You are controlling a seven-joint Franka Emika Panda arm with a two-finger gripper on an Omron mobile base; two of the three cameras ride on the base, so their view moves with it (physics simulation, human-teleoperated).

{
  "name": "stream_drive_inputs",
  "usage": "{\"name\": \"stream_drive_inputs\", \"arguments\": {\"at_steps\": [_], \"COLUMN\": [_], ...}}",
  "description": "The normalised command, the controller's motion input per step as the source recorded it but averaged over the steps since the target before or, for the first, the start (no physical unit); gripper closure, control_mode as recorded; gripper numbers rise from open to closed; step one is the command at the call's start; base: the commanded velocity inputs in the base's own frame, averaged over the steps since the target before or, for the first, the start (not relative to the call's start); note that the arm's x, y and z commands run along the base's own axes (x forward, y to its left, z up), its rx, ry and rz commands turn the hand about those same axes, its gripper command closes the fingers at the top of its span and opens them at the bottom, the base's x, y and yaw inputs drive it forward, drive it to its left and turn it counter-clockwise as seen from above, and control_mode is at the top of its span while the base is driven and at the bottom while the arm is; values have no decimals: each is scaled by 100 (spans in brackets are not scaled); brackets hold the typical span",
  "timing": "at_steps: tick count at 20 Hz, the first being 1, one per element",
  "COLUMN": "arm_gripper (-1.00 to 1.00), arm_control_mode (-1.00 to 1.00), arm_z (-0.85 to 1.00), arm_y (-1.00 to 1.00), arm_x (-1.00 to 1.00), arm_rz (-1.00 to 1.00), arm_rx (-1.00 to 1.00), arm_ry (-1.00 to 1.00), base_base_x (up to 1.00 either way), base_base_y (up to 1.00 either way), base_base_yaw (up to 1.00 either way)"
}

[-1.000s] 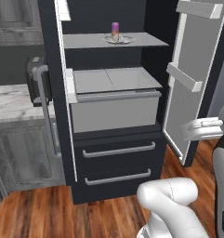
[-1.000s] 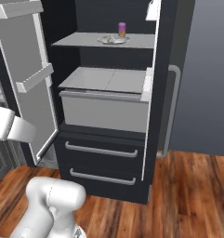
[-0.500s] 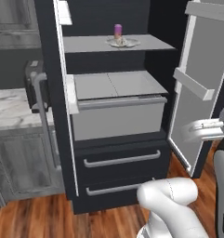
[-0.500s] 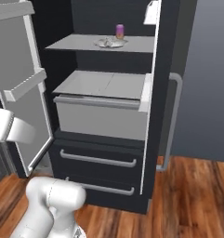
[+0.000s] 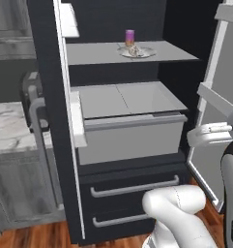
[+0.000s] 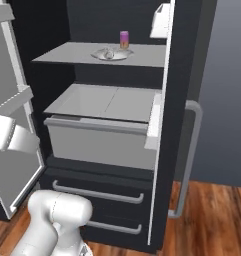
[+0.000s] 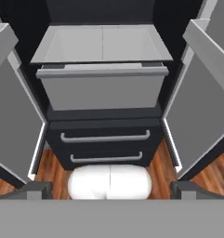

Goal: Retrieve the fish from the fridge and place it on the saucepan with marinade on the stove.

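Closer now: the whole picture has grown and shifted in both base views, so the base has driven nearer the fridge (image 5: 46, 121) and nothing inside it has moved. The gripper (image 7: 111, 189) is spread wide and empty, its two dark fingertips (image 7: 39, 188) far apart. It faces the grey bin (image 7: 102, 90) straight ahead, with the two lower drawers (image 7: 104, 135) below that.

The fish (image 5: 134, 50) lies well above and beyond the gripper, on a small plate (image 5: 148, 52) on the upper shelf (image 5: 89, 53). The pink-and-yellow cylinder (image 5: 130, 37) stands just behind it, on the side away from the gripper.

The reach looks like the risky part. The gripper has to climb past the front lip of the bin and then the front edge of the shelf. If it rises too late or too close, the fingers could strike either one.

The fish is small and pale on a loose plate. A closing pinch that lands on the rim would probably push the plate back rather than catch the fish. Going in too deep could tip the cylinder.

The left door (image 7: 11, 107) and the right door (image 7: 204, 100) stand open on either side of the gripper. A wide swing of the arm on the way in or out could clip one of them.
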Motion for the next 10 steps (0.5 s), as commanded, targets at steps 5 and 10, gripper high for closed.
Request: {"name": "stream_drive_inputs", "arguments": {"at_steps": [5, 10], "arm_gripper": [-100, -100], "arm_control_mode": [100, 100], "arm_z": [0, 0], "arm_y": [0, 0], "arm_x": [0, 0], "arm_rz": [0, 0], "arm_rx": [0, 0], "arm_ry": [0, 0], "base_base_x": [68, 57], "base_base_y": [6, 1], "base_base_yaw": [0, 0]}}
